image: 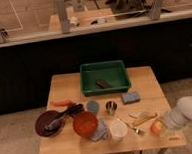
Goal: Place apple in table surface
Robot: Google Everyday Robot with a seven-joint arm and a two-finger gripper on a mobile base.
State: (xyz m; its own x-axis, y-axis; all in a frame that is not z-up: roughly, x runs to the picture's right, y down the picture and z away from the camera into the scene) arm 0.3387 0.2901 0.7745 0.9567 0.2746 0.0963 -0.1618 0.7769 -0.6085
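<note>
The camera view shows one white arm (190, 111) reaching in from the right edge and bending down over the table surface (65, 86). Its gripper (163, 126) is right beside the single apple (156, 128) at the front right corner, and whether it grasps the fruit cannot be told. Also there: one green bin (104, 71), one red bowl (85, 123), one carrot (62, 102), one white cup (117, 130).
</note>
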